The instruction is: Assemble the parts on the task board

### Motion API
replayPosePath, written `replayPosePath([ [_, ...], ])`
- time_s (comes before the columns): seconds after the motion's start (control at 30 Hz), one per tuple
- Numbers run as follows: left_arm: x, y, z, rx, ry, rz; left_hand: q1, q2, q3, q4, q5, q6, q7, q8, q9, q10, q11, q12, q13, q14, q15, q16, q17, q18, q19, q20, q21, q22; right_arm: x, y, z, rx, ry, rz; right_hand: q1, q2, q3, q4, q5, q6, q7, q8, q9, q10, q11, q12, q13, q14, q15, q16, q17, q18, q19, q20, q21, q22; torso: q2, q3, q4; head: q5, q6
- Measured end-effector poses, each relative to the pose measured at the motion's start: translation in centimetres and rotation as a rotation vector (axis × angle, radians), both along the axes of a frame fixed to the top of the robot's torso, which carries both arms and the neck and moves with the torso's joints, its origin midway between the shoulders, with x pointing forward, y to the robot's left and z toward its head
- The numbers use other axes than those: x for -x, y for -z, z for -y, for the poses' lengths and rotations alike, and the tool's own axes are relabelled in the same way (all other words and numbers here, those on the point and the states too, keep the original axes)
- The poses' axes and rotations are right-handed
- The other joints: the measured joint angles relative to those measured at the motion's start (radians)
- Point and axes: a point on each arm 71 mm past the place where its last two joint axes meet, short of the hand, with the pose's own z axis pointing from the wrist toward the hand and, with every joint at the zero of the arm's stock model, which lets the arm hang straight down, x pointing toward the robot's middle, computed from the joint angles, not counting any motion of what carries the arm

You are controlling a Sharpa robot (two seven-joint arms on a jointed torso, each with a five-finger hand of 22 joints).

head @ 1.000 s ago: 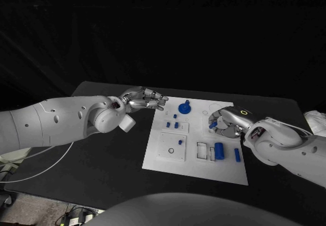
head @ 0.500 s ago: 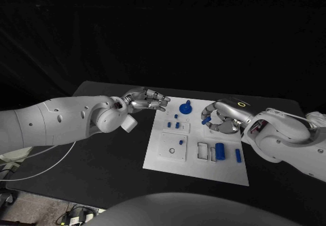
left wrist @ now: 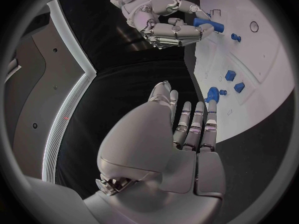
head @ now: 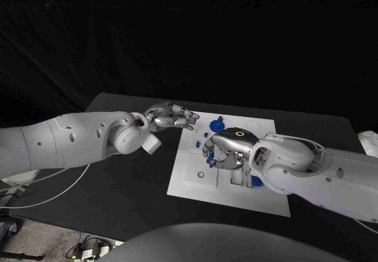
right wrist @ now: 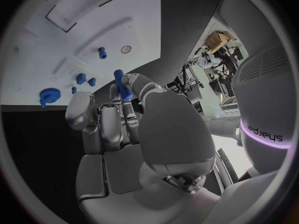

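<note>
From the head view, the right hand (head: 226,151) hovers over the middle of the white board (head: 185,183), which lies on the black tabletop (head: 110,185). The left hand (head: 169,115) waits at the board's far-left corner, holding nothing, beside a blue knob (head: 217,125) already standing in the board.

In the left wrist view, the left hand's fingers (left wrist: 196,127) lie straight and side by side, while the right hand opposite pinches a blue peg (left wrist: 206,24) over the board.

In the right wrist view, the peg (right wrist: 119,83) sits pinched at the fingertips, above several small blue pieces (right wrist: 81,78) already seated. I'd judge the job partly done, with this peg still to place.
</note>
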Motion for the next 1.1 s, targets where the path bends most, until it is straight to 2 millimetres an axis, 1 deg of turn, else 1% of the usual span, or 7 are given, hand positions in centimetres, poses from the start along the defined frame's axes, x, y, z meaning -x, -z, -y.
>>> replayPosePath([
  [0.03,0.0,0.0,0.0,0.000,0.000,0.000,0.000,0.000,0.000,0.000,0.000,0.002,0.002,0.000,0.000,0.000,0.000,0.000,0.000,0.000,0.000,0.000,0.000,0.000,0.000,0.000,0.000,0.000,0.1,0.2,-0.3,0.007,-0.006,-0.004,0.000,0.000,0.001,0.000,0.000,-0.001,0.001,-0.002,-0.001,0.000,0.000,-0.001,0.000,-0.003,-0.003,-0.004,-0.003,0.000,-0.003,-0.003,-0.001,0.000,0.000,0.0000,0.0000,0.001,0.000],
  [0.1,0.0,0.0,-0.1,-0.001,-0.001,0.000,0.000,0.000,0.000,0.000,0.000,0.003,0.003,0.000,0.000,0.000,0.000,0.004,0.000,0.000,0.000,0.000,0.000,0.000,0.000,0.000,0.000,0.000,0.3,0.8,-1.0,0.024,-0.018,-0.013,0.000,0.000,0.004,0.002,-0.004,-0.003,0.003,-0.006,-0.003,0.000,0.000,-0.003,0.000,-0.003,-0.003,-0.004,-0.006,0.000,-0.006,0.001,-0.005,0.000,0.000,-0.0001,-0.0001,0.003,0.000],
  [0.2,0.0,0.0,-0.1,-0.001,-0.002,0.000,0.000,0.000,0.000,0.000,0.000,0.003,0.003,0.000,0.000,0.000,0.000,0.004,0.000,0.000,0.000,0.000,0.000,0.000,0.000,0.000,0.000,-0.001,0.6,1.7,-1.8,0.048,-0.034,-0.025,0.000,0.000,0.008,0.001,-0.007,-0.003,0.003,-0.011,-0.005,0.000,0.000,-0.006,0.000,-0.008,0.003,-0.008,-0.013,0.000,-0.010,-0.003,-0.011,0.000,0.000,-0.0002,-0.0006,0.007,0.000],
  [0.47,0.0,0.0,-0.1,-0.002,-0.003,0.000,0.000,0.000,0.000,0.000,0.000,0.004,0.003,0.000,0.000,0.004,0.004,0.004,0.000,0.000,0.000,0.000,0.000,0.000,0.000,0.000,0.000,-0.001,1.2,3.6,-2.9,0.098,-0.058,-0.036,0.000,0.000,0.011,-0.002,-0.010,-0.003,0.003,-0.011,-0.006,0.000,0.000,-0.009,0.000,-0.012,-0.001,-0.008,-0.017,0.000,-0.013,0.001,-0.015,0.000,0.000,-0.0001,-0.0018,0.014,0.000],
  [0.5,0.0,0.0,-0.1,-0.002,-0.003,0.000,0.000,0.000,0.000,0.000,0.000,0.003,0.003,0.000,0.000,0.004,0.004,0.004,0.000,0.000,0.000,0.000,0.000,0.000,0.000,0.000,0.000,-0.001,1.2,3.8,-3.0,0.102,-0.060,-0.034,0.000,0.000,0.012,-0.003,-0.010,-0.006,0.006,-0.015,-0.007,0.000,0.000,-0.012,0.000,-0.012,-0.001,-0.008,-0.017,0.000,-0.013,0.001,-0.015,0.000,0.000,-0.0001,-0.0019,0.014,0.000],
  [0.73,0.0,0.0,-0.2,-0.003,-0.004,-0.002,0.004,0.004,0.000,0.000,0.000,0.003,0.003,0.000,0.000,0.004,0.004,0.004,0.000,0.000,0.000,0.000,0.000,0.000,0.000,0.000,0.000,-0.001,1.5,4.4,-3.2,0.116,-0.072,-0.013,0.000,-0.001,0.012,-0.003,-0.011,-0.006,0.006,-0.016,-0.008,0.000,0.000,-0.014,0.000,-0.012,-0.001,-0.008,-0.016,0.000,-0.013,0.001,-0.015,0.000,-0.001,-0.0001,-0.0026,0.012,0.000],
  [1.1,0.0,0.0,-0.1,-0.004,-0.003,-0.004,0.004,0.004,0.000,0.000,0.005,0.003,0.003,0.000,0.000,0.004,0.004,0.004,0.000,0.000,0.000,0.000,0.000,0.000,0.000,0.000,0.000,-0.002,2.0,4.7,-3.6,0.095,-0.088,0.016,0.000,-0.001,0.015,-0.006,-0.012,-0.006,0.006,-0.020,-0.010,0.000,0.000,-0.019,0.000,-0.012,-0.001,-0.008,-0.011,0.000,-0.013,0.001,-0.015,0.000,-0.001,-0.0002,-0.0019,0.018,0.000],
])
